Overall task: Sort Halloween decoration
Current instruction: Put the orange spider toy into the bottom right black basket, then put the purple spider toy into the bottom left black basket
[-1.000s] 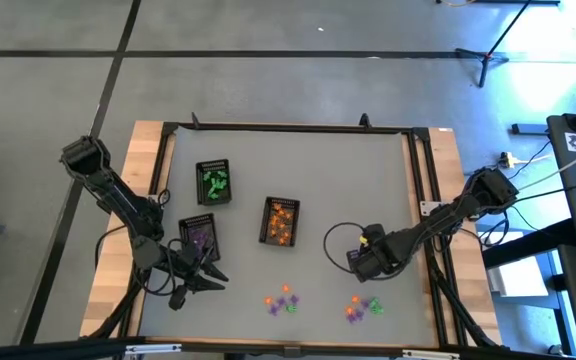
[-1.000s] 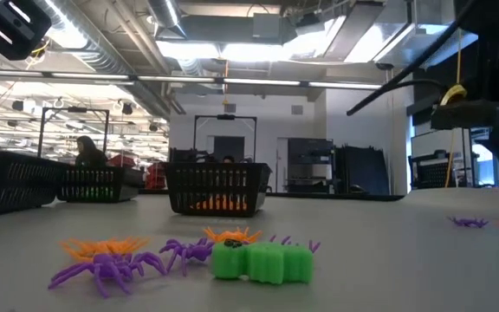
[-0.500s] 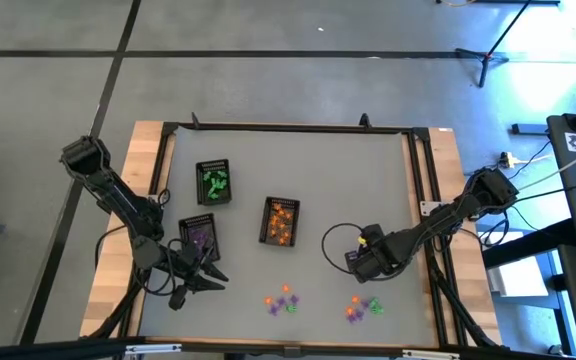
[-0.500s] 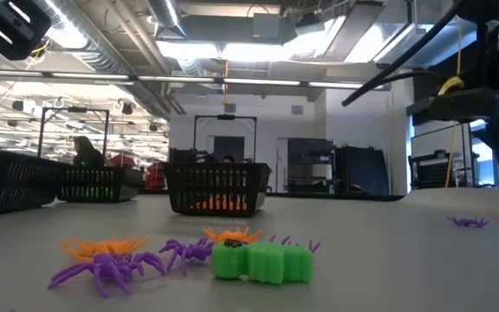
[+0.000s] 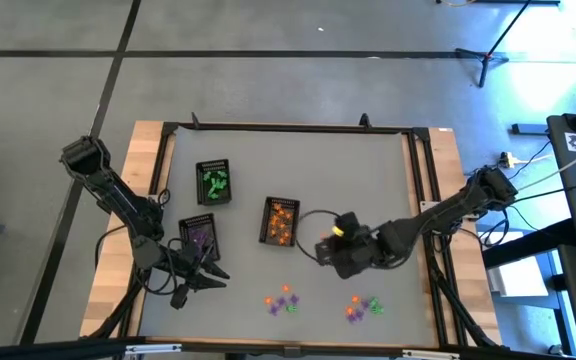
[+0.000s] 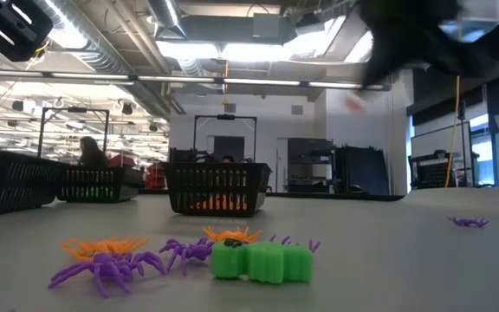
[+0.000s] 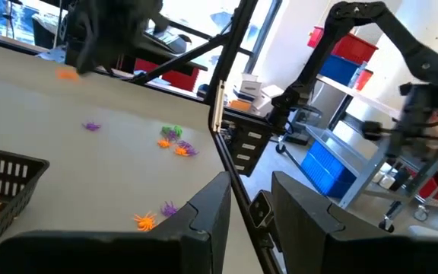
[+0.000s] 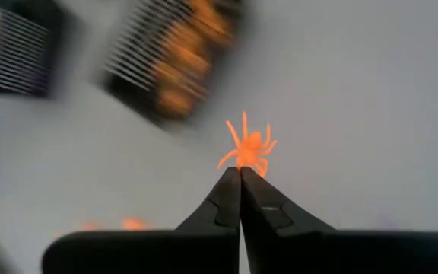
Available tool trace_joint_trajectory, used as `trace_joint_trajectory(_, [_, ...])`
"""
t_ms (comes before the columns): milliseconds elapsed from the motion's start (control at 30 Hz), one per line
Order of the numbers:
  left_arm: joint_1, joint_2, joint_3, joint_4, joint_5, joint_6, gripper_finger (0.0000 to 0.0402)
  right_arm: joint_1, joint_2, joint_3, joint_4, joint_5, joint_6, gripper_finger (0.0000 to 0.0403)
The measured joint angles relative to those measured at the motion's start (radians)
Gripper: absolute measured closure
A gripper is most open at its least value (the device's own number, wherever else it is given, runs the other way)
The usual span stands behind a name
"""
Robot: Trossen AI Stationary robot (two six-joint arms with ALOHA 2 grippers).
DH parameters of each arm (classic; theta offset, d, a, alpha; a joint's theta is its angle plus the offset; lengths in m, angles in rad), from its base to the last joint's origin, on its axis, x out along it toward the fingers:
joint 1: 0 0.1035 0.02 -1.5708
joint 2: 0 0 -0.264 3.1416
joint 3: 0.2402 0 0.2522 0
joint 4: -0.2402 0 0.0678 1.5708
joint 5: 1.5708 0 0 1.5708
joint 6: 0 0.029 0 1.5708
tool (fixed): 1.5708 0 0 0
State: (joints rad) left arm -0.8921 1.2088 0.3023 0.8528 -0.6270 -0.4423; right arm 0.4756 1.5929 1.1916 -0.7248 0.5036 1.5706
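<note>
Right gripper (image 8: 240,173): fingers pressed together on an orange spider (image 8: 248,149), which stuck out just past the tips; in the high view the gripper (image 5: 325,250) hung over the table (image 5: 368,180) just beside the orange tray.
Orange spider: pinched at its rear, legs spread, clear of the table surface.
Orange tray (image 5: 280,221): the nearest tray to the right gripper, on its left-arm side; orange trinkets lay inside. In the right wrist view it was blurred (image 8: 181,61) but sat ahead of the fingertips.
Loose pile near right gripper (image 5: 365,307): orange, purple and green trinkets on the table, a little toward the table's front edge from the gripper.
Second loose pile (image 5: 283,299): orange, purple and green pieces, also toward the front edge, between the two grippers; in the low view it showed as purple spiders (image 6: 111,268), orange ones (image 6: 102,248) and a green block-like piece (image 6: 262,261), close together.
Lone purple spider (image 6: 469,222): by itself, well apart from that cluster.
Left gripper (image 5: 196,281): near the front-left corner, just beside the purple tray; fingers (image 7: 204,221) stood slightly apart with nothing between them.
Purple tray (image 5: 199,237): beyond the left gripper, holding purple pieces.
Green tray (image 5: 213,182): farthest from both grippers, holding green pieces.
Room behind: a person (image 6: 89,152), probably seated, showed beyond the table in the low view.
</note>
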Motion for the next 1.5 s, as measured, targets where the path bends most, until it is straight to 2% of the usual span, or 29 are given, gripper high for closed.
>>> trace_joint_trajectory(100, [0.001,0.000,0.000,0.000,-0.003,0.000,0.0311,-0.046,0.000,0.018,0.204,0.052,-0.168,0.0403])
trace_joint_trajectory(267, [0.002,0.000,0.000,0.001,-0.008,0.000,0.0311,-0.137,0.051,0.019,0.496,0.035,-0.387,0.0403])
trace_joint_trajectory(433, [0.002,0.000,0.001,-0.003,-0.007,0.000,0.0311,-0.205,0.121,0.018,0.591,-0.046,-0.451,0.0399])
trace_joint_trajectory(567, [0.002,0.000,0.001,-0.008,0.004,0.000,0.0311,-0.235,0.144,0.017,0.594,-0.106,-0.461,0.0372])
trace_joint_trajectory(867, [0.001,0.000,0.001,-0.010,0.016,-0.002,0.0311,-0.241,0.145,0.017,0.597,-0.181,-0.461,0.0275])
trace_joint_trajectory(967, [0.001,0.000,0.001,-0.010,0.018,-0.002,0.0311,-0.232,0.145,0.017,0.573,-0.251,-0.457,0.0262])
trace_joint_trajectory(1067, [0.001,0.000,0.001,-0.011,0.019,-0.002,0.0311,-0.208,0.145,0.017,0.514,-0.272,-0.439,0.0262])
trace_joint_trajectory(1367, [0.001,0.000,0.001,-0.018,0.019,-0.020,0.0311,-0.105,0.108,0.017,0.274,-0.234,-0.354,0.0269])
trace_joint_trajectory(1500, [0.001,0.000,0.000,-0.034,0.019,-0.024,0.0311,-0.027,0.085,0.019,0.186,-0.084,-0.281,0.0269])
